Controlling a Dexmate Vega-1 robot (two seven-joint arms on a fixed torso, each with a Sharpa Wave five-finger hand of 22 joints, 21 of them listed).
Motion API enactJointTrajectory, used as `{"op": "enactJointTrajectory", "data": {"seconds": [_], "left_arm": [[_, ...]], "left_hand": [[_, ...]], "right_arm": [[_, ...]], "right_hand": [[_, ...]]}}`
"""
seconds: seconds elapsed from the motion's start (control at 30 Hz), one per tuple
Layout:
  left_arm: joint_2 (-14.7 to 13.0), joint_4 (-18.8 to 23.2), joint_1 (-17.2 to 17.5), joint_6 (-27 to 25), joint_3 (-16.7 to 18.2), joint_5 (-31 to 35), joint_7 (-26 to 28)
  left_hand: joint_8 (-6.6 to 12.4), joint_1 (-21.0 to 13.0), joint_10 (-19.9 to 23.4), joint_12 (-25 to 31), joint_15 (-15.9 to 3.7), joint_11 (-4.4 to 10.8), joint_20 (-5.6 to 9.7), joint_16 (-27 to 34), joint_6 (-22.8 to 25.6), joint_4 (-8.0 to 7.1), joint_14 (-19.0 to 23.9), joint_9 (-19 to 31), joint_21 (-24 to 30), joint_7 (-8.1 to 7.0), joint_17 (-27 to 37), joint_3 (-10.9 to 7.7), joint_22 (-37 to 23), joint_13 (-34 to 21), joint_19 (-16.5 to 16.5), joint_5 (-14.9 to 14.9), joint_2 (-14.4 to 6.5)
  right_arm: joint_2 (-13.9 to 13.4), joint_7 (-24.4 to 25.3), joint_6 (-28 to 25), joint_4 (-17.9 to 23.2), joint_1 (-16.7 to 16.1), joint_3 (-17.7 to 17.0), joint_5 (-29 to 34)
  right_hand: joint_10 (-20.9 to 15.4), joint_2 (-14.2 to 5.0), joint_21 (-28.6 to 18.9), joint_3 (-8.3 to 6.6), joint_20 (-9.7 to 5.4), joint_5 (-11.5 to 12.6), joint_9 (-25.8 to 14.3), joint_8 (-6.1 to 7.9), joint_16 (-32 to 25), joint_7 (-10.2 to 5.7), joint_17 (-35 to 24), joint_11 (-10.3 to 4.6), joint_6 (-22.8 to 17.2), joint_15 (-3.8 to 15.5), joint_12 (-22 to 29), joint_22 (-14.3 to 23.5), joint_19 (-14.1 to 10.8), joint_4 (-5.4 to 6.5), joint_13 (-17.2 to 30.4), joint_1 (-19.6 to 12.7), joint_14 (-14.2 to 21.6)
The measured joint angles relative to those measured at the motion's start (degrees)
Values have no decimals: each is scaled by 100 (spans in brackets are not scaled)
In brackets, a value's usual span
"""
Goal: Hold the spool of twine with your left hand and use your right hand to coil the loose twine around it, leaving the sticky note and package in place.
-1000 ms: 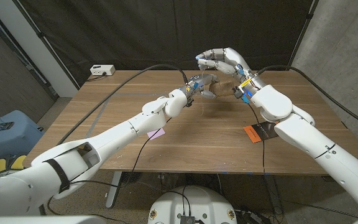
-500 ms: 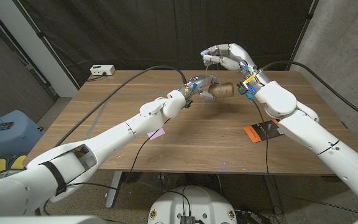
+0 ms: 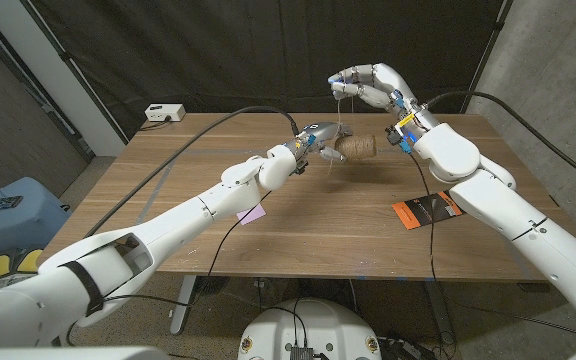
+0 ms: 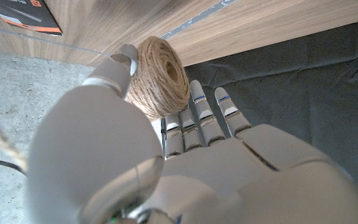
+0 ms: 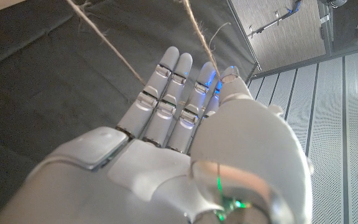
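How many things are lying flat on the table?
3: a pink sticky note under the left arm, an orange-and-black package under the right arm, a small white box at the far left corner. The arms may hide more.

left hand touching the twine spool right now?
Touching. The left wrist view shows the left hand gripping the spool of twine, thumb on one side and fingers on the other.

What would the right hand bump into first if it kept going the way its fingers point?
Probably nothing close. The right hand, holding twine, points left above the spool and the table. Beyond it only the black curtain shows, though depth is unclear.
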State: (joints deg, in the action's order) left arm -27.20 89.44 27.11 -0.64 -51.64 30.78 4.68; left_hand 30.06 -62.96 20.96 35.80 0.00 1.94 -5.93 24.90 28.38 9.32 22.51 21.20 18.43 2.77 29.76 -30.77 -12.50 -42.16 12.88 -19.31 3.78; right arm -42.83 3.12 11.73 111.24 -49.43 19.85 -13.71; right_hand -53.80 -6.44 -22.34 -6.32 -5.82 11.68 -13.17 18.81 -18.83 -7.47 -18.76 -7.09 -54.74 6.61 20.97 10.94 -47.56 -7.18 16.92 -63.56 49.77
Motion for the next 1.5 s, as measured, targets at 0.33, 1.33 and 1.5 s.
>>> {"op": "enactJointTrajectory", "data": {"seconds": [0.33,1.33,1.5], "left_arm": [[-31,35,36,119,48,-30,-39],[-266,371,269,235,226,-9,-173],[-330,463,331,241,279,-7,-195]], "left_hand": [[0,0,0,0,0,0,0,0,0,7,0,0,0,0,0,7,0,0,0,0,0],[0,1,0,0,0,0,-1,-32,0,16,0,0,0,0,1,14,-1,0,1,-21,-1],[0,1,0,0,0,0,-1,-32,0,0,0,0,23,0,1,31,-1,0,1,-21,-1]], "right_arm": [[39,-33,-7,-177,164,61,62],[-83,-3,-57,-515,359,-35,173],[-113,30,-65,-578,378,-72,192]], "right_hand": [[0,0,0,16,0,0,0,0,0,0,0,0,0,-12,0,0,0,-16,0,0,12],[0,0,-34,16,0,0,1,-45,86,0,-26,0,0,-10,-44,0,0,-16,-1,0,11],[5,0,-34,16,0,0,1,-45,86,0,-26,-5,0,-10,-66,0,0,-16,-1,0,11]]}}
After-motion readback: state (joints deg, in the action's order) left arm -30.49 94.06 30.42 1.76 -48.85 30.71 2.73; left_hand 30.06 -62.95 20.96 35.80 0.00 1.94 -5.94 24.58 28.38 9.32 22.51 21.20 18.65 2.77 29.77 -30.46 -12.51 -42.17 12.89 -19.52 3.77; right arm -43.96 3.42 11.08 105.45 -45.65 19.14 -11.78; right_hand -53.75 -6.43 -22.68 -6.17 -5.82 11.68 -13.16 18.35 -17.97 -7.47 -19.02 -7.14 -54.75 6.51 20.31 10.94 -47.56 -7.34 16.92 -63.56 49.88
